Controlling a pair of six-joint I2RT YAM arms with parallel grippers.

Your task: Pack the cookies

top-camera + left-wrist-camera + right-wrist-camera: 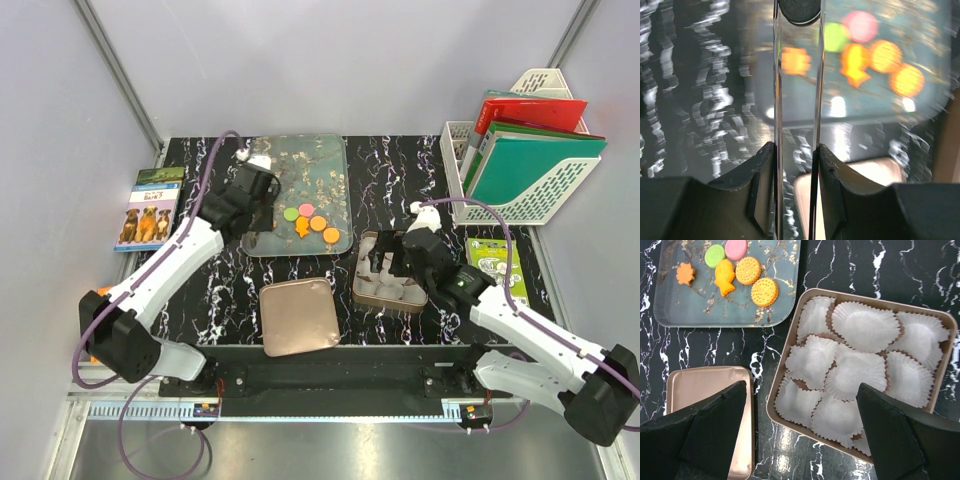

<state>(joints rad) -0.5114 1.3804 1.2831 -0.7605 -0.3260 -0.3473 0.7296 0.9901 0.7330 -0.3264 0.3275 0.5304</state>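
We're over a black marble-patterned tabletop [400, 170] veined in white, boxed in by pale grey walls [350, 60] with metal struts running up the rear corners.

At the back lies a grey-blue rectangular tray with a branch print [320, 160]. On its near end sit the cookies [748, 270]: a green round and a pink round side by side, an orange fish, two ridged orange rounds, and an orange sun-shaped piece a little apart on the left arm's side.

The left hand [258, 222] hangs over the near left part of that tray. Its wrist view is smeared, but we can make out the clear fingers [776, 100] drawn close together, pinching a dark brown round cookie [799, 11] at their tips.

On the other side, the right hand [805, 435] is spread wide and holds nothing. It hovers above a rose-gold square tin [945, 325] lined with white crinkled paper cups [865, 325]. No cookie shows in the tin.

Just beside the tin, apart from it, a rose-gold square lid [298, 317] lies flat near the front edge.

Round the margins we see:
- a book with dogs on its cover [150, 205] at the left edge;
- a white perforated plastic rack [530, 190] at the right rear, holding red and green folders;
- a green-and-white leaflet [497, 265] lying flat along the right side.
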